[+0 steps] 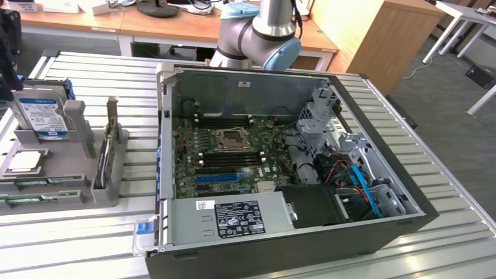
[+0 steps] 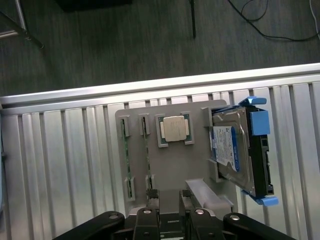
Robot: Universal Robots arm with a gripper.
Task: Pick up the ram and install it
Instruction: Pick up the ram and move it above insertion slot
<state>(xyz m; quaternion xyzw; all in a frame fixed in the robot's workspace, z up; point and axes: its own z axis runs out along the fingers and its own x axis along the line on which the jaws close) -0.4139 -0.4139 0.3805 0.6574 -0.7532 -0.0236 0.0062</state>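
Two ram sticks point(image 2: 127, 155) point(image 2: 147, 156), thin green boards, stand on edge side by side in slots of a grey holder point(image 2: 172, 165). In the exterior view they lie as green strips point(image 1: 37, 186) at the near end of that holder point(image 1: 93, 195), on the exterior view's left. My gripper point(image 2: 169, 199) hangs high above the holder's edge, open, with nothing between its black fingers point(image 2: 152, 196). It is apart from the ram. The open computer case point(image 1: 166, 145) shows the motherboard with black memory slots point(image 1: 225, 123) beside the CPU socket point(image 1: 232, 139).
The holder also carries a silver hard drive with a blue-white label point(image 2: 232, 150) point(image 1: 40, 116), a CPU chip point(image 2: 174, 129) and an upright card point(image 1: 110, 139). A long blue slot point(image 1: 217, 177) and a power supply point(image 1: 232, 218) lie in the case. The slatted metal table point(image 1: 78, 238) runs underneath.
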